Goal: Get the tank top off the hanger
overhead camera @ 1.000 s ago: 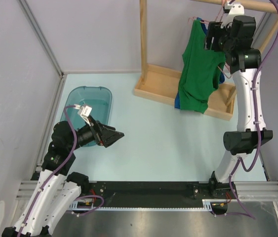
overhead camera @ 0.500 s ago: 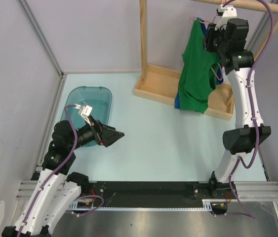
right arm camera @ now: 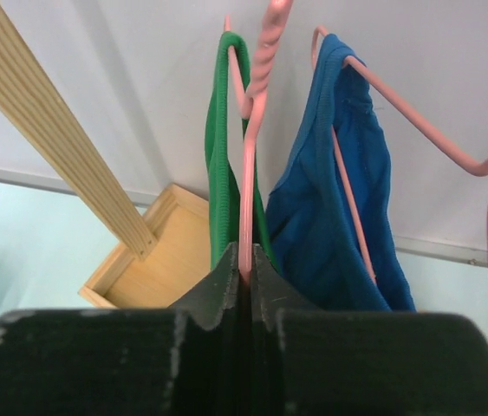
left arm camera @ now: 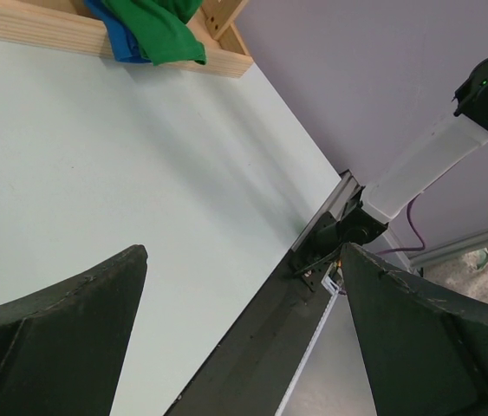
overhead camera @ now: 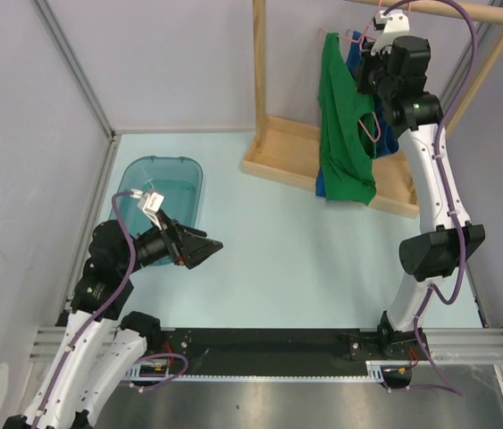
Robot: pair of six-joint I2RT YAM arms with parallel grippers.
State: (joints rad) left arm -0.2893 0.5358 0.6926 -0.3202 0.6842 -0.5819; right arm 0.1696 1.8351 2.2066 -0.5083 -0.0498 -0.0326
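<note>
The right gripper [right arm camera: 245,267] is up beside the top rail of the light wooden clothes rack [overhead camera: 259,80]. Its jaws are pressed together on the thin pink wire hanger [right arm camera: 249,130], pinching the wire just below its twisted neck. The green tank top [overhead camera: 340,125] hangs on that hanger inside the rack, with its hem draped over the rack's base tray. A blue garment [right arm camera: 330,208] on a second pink wire hanger [right arm camera: 417,113] hangs just beside it, on the side farther from the rack's upright post.

The left gripper [overhead camera: 205,248] hovers over the pale green table [overhead camera: 305,259], well away from the rack. Its jaws are spread wide and hold nothing. A teal translucent plastic bin [overhead camera: 144,164] sits on the table, well apart from the rack.
</note>
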